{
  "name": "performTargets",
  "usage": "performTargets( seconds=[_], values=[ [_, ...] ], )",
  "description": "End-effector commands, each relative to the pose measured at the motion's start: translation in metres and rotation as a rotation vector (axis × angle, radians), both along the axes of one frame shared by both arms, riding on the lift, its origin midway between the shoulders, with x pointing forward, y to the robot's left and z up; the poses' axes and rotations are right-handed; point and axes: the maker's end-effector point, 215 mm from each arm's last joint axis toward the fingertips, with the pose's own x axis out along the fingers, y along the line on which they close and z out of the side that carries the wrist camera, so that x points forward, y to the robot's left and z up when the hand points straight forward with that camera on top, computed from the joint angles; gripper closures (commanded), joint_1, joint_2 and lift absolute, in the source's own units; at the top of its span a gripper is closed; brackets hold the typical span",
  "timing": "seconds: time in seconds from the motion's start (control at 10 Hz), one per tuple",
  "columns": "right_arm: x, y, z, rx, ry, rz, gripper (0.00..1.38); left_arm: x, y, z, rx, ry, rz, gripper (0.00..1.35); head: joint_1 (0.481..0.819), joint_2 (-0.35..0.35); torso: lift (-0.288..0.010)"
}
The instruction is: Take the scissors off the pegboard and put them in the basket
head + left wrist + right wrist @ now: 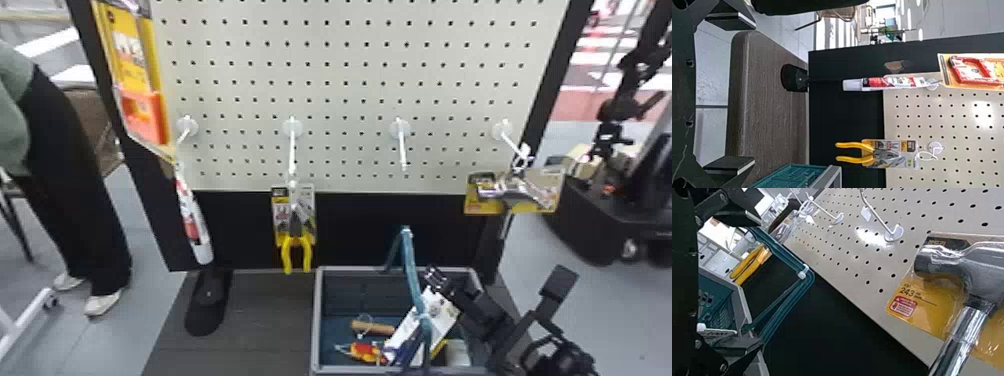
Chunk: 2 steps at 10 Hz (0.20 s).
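My right gripper stands open over the right side of the grey-rimmed basket. Inside the basket leans a white card with dark blue handles at its lower end, apparently the packaged scissors; the teal carrying handle crosses in front of it. In the right wrist view the fingers of my right gripper are wide apart, and an edge of the white card shows beside one of them. My left gripper is open with nothing between its fingers, facing the basket's outer side and the pegboard.
Yellow-handled pliers, a red-and-white tube and a packaged hammer hang from hooks. Between pliers and hammer, one hook is bare. An orange tool and a wooden-coloured handle lie in the basket.
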Motion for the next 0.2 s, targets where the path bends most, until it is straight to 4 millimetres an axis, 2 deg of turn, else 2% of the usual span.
performTargets(
  seconds=[0.0, 0.1],
  values=[
    [-0.0002, -0.0005, -0.0009, 0.001, 0.002, 0.0, 0.2, 0.0, 0.0002, -0.0001, -0.001, 0.0, 0.001, 0.1, 0.549, 0.0, -0.1],
    [-0.0003, -0.0006, -0.0012, 0.006, 0.003, -0.001, 0.2, -0.0005, 0.0003, -0.0013, -0.001, 0.003, 0.001, 0.1, 0.549, 0.0, -0.1]
  ],
)
